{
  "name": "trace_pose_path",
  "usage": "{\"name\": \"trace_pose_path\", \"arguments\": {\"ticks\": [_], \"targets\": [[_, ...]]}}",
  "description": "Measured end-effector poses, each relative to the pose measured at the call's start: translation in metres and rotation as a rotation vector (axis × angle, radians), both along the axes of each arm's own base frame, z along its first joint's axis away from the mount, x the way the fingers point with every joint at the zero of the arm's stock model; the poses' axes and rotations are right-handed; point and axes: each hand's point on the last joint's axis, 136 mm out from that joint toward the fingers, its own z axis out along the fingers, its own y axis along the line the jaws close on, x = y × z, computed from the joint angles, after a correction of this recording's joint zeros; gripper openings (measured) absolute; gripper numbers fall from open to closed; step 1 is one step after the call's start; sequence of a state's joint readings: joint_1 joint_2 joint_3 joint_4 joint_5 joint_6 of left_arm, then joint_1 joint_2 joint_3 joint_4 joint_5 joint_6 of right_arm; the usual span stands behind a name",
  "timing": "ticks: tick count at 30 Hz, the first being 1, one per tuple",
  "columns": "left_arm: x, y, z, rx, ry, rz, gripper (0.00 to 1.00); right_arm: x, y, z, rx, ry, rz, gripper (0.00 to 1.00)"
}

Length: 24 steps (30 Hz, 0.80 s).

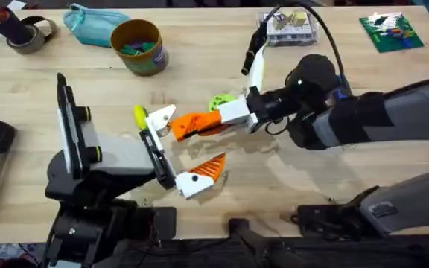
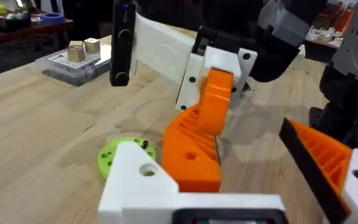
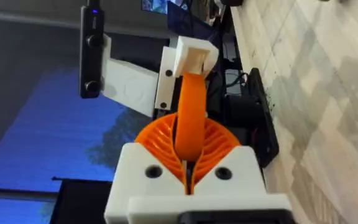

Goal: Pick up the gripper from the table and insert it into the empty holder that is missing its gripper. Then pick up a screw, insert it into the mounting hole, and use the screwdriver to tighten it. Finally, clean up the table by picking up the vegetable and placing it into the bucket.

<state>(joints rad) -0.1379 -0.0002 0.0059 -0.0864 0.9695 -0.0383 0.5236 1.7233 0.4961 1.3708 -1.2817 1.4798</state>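
Gripper (image 1: 196,124) sits clamped between the right gripper's (image 1: 208,126) closed fingers, its orange base at the holder (image 1: 159,117), nine o'clock.

arms: black, bulky joints | right hand (image 1: 199,125): white base, orange ribbed fingers | cable: black

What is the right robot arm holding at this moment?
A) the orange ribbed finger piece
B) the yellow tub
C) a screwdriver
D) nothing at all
A: the right gripper is shut on the gripper, the orange ribbed piece, holding it at the holder on the left arm.
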Motion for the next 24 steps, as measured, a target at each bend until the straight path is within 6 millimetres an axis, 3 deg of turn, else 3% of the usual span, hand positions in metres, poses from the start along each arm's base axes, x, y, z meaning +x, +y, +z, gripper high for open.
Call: {"name": "trace_pose_path", "arguments": {"ticks": [24], "targets": [[0.0,0.0,0.0,0.0,0.0,0.0,0.987,0.0067,0.0018,0.0024,0.011,-0.013,-0.041,0.024]]}}
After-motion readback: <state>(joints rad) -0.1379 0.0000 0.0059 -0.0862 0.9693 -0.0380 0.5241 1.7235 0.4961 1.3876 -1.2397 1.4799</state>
